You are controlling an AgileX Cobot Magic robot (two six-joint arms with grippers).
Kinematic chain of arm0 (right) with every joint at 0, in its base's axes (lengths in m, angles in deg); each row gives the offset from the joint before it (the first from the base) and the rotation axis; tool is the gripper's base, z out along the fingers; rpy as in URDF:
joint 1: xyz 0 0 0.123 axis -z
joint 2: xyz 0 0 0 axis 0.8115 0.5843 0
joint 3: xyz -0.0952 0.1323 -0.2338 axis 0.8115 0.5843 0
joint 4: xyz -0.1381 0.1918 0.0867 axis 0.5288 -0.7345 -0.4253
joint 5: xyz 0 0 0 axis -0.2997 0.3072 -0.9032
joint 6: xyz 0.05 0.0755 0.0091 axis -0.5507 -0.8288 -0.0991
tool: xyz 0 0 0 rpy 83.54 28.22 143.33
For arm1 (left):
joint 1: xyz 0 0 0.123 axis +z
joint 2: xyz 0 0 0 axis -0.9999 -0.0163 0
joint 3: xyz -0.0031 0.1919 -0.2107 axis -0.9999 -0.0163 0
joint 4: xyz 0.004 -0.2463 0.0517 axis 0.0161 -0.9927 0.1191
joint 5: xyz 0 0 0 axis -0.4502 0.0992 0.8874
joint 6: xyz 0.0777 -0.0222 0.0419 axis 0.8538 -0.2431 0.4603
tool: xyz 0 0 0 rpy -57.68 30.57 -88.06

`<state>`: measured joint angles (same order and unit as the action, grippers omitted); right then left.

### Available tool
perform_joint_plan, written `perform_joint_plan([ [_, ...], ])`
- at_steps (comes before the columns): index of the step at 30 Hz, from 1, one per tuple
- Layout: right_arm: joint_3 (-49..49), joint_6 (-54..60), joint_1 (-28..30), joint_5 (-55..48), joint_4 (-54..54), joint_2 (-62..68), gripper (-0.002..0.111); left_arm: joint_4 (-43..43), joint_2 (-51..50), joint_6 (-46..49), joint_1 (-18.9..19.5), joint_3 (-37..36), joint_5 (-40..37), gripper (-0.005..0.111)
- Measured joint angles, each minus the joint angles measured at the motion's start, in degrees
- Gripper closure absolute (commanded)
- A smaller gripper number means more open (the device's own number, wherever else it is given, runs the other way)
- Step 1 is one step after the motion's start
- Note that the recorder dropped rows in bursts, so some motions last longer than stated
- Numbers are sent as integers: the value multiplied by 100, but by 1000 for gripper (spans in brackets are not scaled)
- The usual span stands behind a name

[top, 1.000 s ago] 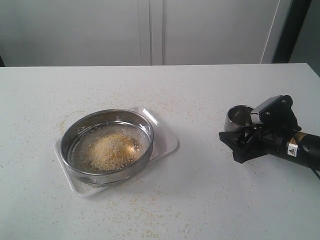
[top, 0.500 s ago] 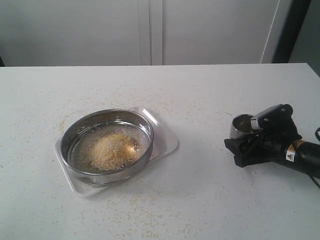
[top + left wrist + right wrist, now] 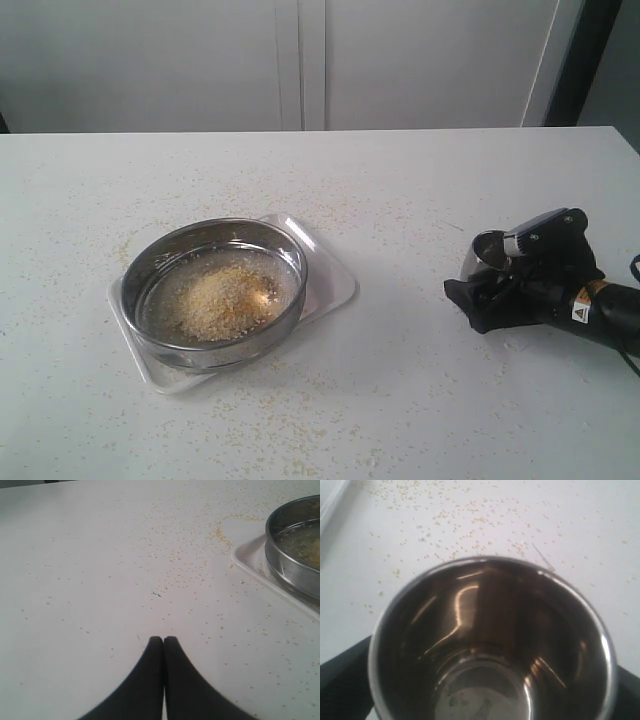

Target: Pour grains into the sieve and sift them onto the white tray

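Risk one: the steel cup [image 3: 480, 252] could tip over. It stands right between the two sides of the right tool [image 3: 492, 272]. A bump from that tool as it pulls away would knock it.
Risk two: grains could miss the tray. The sieve [image 3: 218, 352] covers almost all of the white tray [image 3: 330, 275], and the tray's rim is low. A hard shake would throw bits out onto the desk [image 3: 400, 400].
Risk three: the shiny sieve rim looks slippery, so I think a weak hold could let the sieve slide or tilt.
Sieve: it sits on the white tray, on the left part of the desk. It is well apart from the cup.
In the sieve: the grains [image 3: 222, 300] lie in a yellow heap on the mesh. The sifting looks not yet done.
White tray: several corners and some edge show past the sieve. I cannot tell what has fallen through.
Steel cup: upright and nearly empty, with only a few bits on its bottom.
Right tool: around the cup, but I cannot tell whether it squeezes it or has let go.
Left tool [image 3: 163, 641]: tips pressed together, holding nothing, near the tray's edge.
Desk: lots of little crumbs [image 3: 175, 555] are scattered on it.
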<state>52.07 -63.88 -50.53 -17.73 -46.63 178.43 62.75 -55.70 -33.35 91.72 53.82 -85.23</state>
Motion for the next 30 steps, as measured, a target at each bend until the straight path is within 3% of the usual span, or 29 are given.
perform_joint_plan([
  [11, 0, -188, 0, 83, 0, -37, 18, 0, 0, 0, 0, 0, 0, 107],
  [30, 10, -589, 0, 134, -126, -1248, 18, 0, 0, 0, 0, 0, 0, 107],
])
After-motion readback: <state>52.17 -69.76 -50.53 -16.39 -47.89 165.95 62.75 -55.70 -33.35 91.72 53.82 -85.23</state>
